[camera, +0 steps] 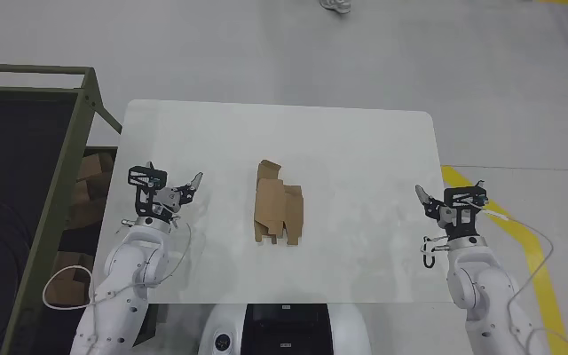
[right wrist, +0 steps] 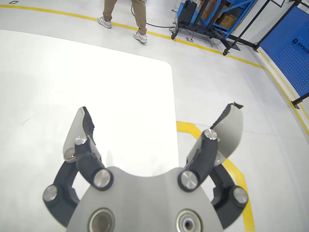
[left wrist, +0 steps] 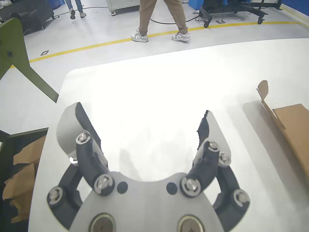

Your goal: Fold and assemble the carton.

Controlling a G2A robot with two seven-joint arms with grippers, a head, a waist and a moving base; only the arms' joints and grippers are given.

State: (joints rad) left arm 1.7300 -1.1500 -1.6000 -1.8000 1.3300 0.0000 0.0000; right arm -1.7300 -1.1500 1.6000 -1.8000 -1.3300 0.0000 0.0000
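A flattened brown carton (camera: 277, 206) lies near the middle of the white table (camera: 355, 151), its flaps spread out. Its edge and one raised flap also show as the carton (left wrist: 289, 121) in the left wrist view. My left gripper (camera: 169, 185) hovers over the table's left side, well apart from the carton, open with nothing between its fingers (left wrist: 142, 119). My right gripper (camera: 451, 193) stands at the table's right edge, open and empty (right wrist: 159, 112), one finger out over the floor.
A dark green frame bin (camera: 53, 177) with brown cardboard pieces (camera: 84, 191) stands beside the table's left edge. Yellow floor tape (camera: 497, 213) runs past the right edge. Bare table surface surrounds the carton on all sides.
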